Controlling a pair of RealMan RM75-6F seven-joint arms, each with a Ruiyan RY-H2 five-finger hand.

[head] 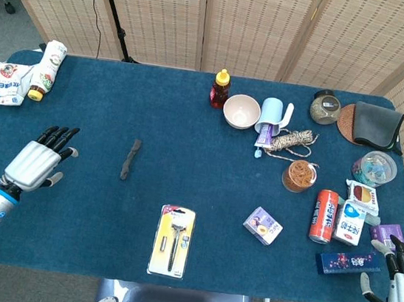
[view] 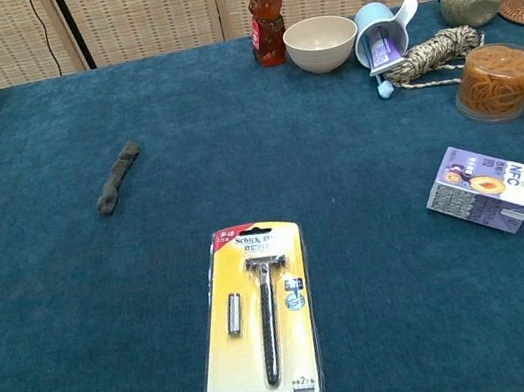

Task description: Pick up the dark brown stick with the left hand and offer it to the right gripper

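You can read "Schick" on the yellow razor pack (view: 254, 314) lying near the table's (head: 189, 134) front edge, while the lettering on the small purple carton (view: 482, 188) is too small to make out with certainty. Your dark brown stick (head: 131, 159) is a thin, knobbly, slightly bent piece lying flat on the blue cloth, left of centre and beyond the razor pack. Your left hand (head: 38, 159) hovers well to the stick's left with fingers spread and holding nothing, and your right hand (head: 403, 280) sits at the near right corner, fingers apart and empty.
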